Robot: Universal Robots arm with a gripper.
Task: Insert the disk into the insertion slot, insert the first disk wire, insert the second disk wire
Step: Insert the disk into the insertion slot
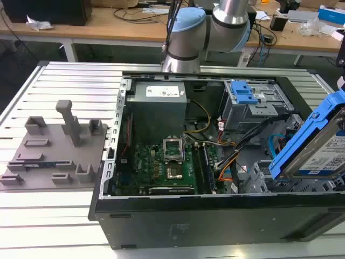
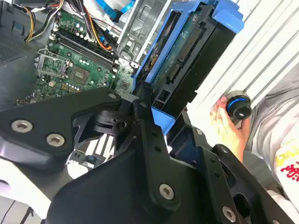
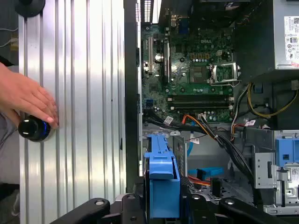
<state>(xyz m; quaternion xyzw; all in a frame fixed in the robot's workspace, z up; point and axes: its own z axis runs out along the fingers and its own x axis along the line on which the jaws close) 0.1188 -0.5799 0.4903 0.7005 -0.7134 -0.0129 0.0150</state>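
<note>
Hand around one blue-framed disk

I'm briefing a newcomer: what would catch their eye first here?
The bright blue-framed disk stands out, held tilted in the tool above the open computer case at the exterior view's right. Then the green motherboard on the case floor, and a person's hand by a glowing blue knob on the ribbed table.

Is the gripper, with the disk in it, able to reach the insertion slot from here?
Probably yes. The gripper holds the disk tilted over the case near the insertion slot, with nothing solid between them in the exterior view. The orange cable lying beside the slot might snag.
</note>
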